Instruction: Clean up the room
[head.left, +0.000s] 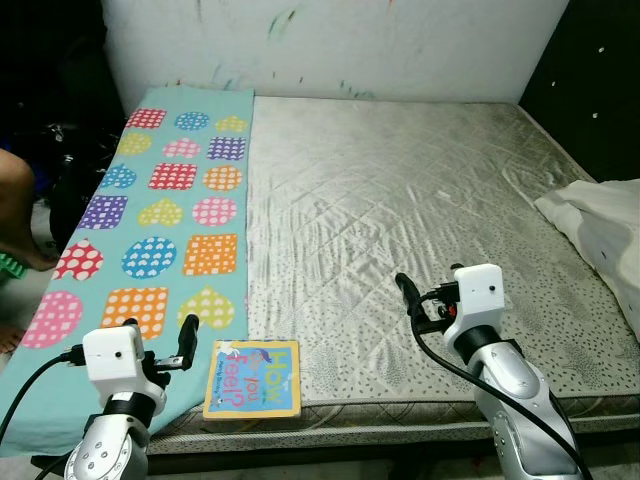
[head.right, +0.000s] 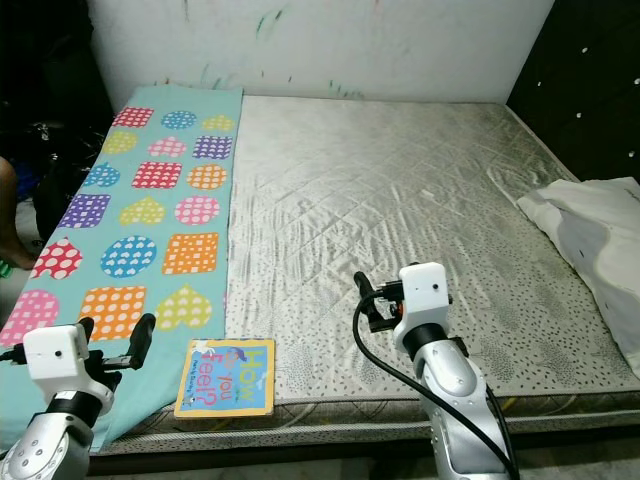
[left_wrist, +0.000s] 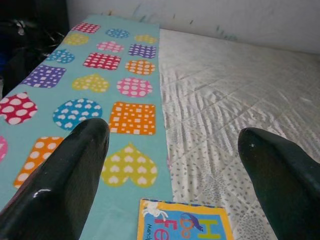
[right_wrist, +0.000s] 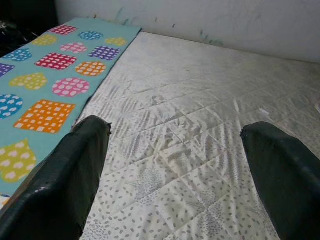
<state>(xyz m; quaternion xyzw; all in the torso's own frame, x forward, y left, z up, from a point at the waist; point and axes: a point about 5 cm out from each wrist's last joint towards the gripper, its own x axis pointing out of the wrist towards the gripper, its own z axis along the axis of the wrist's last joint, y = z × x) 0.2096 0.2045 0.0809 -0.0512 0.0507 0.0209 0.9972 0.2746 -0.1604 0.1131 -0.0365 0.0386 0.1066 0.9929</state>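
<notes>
A children's book (head.left: 252, 378) with a blue and yellow cover lies flat at the front edge of the mattress (head.left: 400, 200), beside a teal blanket (head.left: 170, 210) printed with colourful hearts, circles and squares. My left gripper (head.left: 160, 335) hovers open just left of the book, over the blanket's front end; in the left wrist view the book (left_wrist: 185, 222) lies below and between the spread fingers (left_wrist: 65, 170). My right gripper (head.left: 430, 285) is open over the bare mattress, right of the book, with nothing between its fingers (right_wrist: 65, 170).
A crumpled white cloth (head.left: 600, 235) lies on the mattress's right edge. A person's leg (head.left: 20, 220) and dark clutter (head.left: 70, 150) are at the left, beside the bed. A white wall (head.left: 330, 40) stands behind the mattress and a dark wall (head.left: 590, 70) at the right.
</notes>
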